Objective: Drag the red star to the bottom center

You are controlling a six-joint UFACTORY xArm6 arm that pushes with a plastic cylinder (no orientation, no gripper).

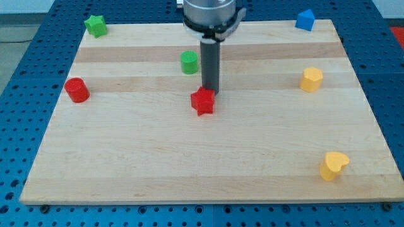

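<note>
Blocks: two red, green, yellow; one blue.

Surroundings, single camera view.

Board (189,176): pale wooden table top, made of lengthwise strips in slightly varying tones, grain running across the view; edges plain, corners square.

Base (28,75): blue perforated plate beneath the board, regular grid of small dark holes, showing along the view's left, right and bottom margins and at both top corners.

Far background (19,9): a light grey strip at the view's top left, possibly floor or wall; too little shows to tell.

Light: even, soft, with faint short shadows on the wood.
</note>
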